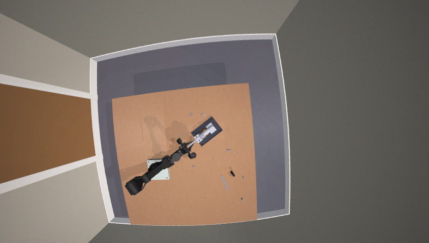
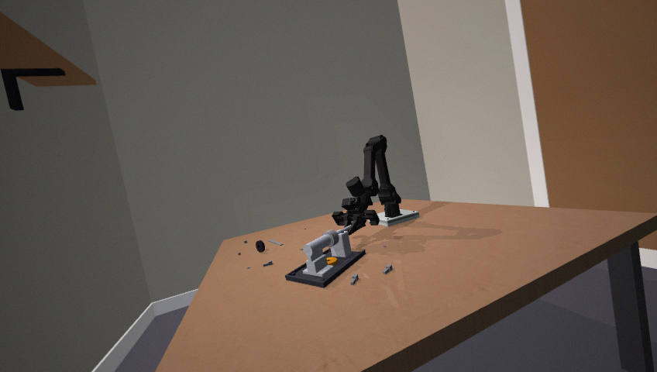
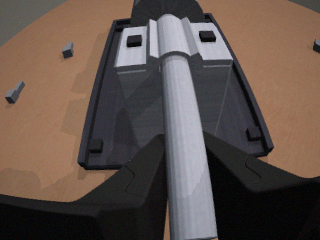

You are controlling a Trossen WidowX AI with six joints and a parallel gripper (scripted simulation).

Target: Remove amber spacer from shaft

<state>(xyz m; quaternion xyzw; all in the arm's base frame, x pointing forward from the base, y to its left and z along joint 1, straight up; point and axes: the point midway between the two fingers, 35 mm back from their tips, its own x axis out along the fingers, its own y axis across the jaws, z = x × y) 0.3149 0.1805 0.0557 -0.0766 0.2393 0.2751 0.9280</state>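
Observation:
The pale grey shaft (image 1: 193, 142) (image 2: 342, 229) (image 3: 185, 120) runs through the near support block (image 2: 341, 245) (image 3: 216, 49) toward the big housing block (image 2: 316, 263). My gripper (image 1: 189, 146) (image 2: 351, 229) (image 3: 180, 142) is shut on the shaft, on the stretch outside the near support. The amber spacer (image 1: 204, 130) (image 2: 331, 260) lies low on the dark base between the two blocks, off the shaft. The near support's own grey collar is around the shaft. The shaft's inner end is hidden, so how deep it sits in the housing cannot be told.
The blocks stand on a dark rimmed base tray (image 2: 358, 258) (image 3: 91, 117) on the wooden table (image 1: 180, 198). Small grey parts (image 1: 202, 114) (image 2: 387, 268) (image 3: 67, 50) lie around it. A black disc (image 1: 232, 173) (image 2: 260, 246) and a thin grey strip (image 1: 224, 183) (image 2: 275, 242) lie farther off.

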